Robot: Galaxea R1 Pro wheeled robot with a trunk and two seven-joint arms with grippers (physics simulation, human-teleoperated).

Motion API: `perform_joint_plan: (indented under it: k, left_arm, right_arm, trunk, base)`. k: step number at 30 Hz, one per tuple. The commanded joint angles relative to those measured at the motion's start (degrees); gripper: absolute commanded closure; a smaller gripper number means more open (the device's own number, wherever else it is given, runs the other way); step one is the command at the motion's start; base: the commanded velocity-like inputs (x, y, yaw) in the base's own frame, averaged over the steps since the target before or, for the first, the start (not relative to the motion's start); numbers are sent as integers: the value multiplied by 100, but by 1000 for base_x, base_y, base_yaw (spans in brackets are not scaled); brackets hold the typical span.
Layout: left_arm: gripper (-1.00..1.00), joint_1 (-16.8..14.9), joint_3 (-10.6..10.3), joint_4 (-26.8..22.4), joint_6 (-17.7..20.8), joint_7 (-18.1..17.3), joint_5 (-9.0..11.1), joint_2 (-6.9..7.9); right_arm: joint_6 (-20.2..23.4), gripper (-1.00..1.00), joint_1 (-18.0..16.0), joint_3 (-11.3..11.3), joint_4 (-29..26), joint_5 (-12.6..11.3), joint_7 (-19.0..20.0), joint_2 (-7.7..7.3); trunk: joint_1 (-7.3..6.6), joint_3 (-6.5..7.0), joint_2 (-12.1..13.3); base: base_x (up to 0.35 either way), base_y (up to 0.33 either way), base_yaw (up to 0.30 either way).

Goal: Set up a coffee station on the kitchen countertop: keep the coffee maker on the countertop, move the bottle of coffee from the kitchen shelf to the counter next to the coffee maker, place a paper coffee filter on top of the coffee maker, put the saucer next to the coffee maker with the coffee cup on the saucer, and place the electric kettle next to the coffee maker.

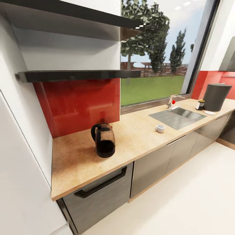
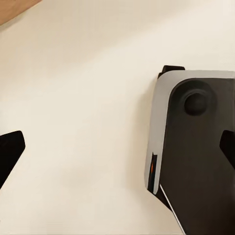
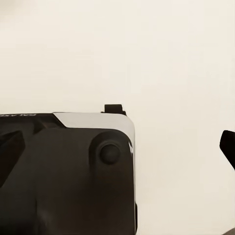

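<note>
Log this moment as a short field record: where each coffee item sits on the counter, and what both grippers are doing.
kettle: electric kettle upright on the countertop, near the red backsplash
cup: coffee cup on bare counter beside the sink
coffee maker: coffee maker at the far end
bottle: bottle of coffee beside the maker
saucer: saucer in front of the maker, empty
grippers: left gripper and right gripper open, holding nothing, over the floor

Red backsplash (image 1: 80,104); dark shelves (image 1: 78,75); big window (image 1: 156,49); pale floor (image 1: 182,199).
</note>
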Motion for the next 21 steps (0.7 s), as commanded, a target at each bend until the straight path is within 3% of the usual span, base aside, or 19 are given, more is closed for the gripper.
perform_joint_plan:
  k: [1,10,21]
  left_arm:
    - [-100,-5,-47,7,-19,-24,61,0]
    - [-100,-5,-32,7,-19,-24,69,5]
    - [-100,-5,-47,3,-27,-24,54,-14]
  right_arm:
    - [-18,-100,-5,-48,5,59,-18,3]
    - [-18,-100,-5,-57,5,59,-19,3]
    - [-18,-100,-5,-57,5,59,-19,3]
  trunk:
    - [2,-9,-9]
    - [2,8,-9]
    - [2,17,-9]
  base:
    - [0,2,0]
    - [-24,22,-182]
    - [-255,106,-221]
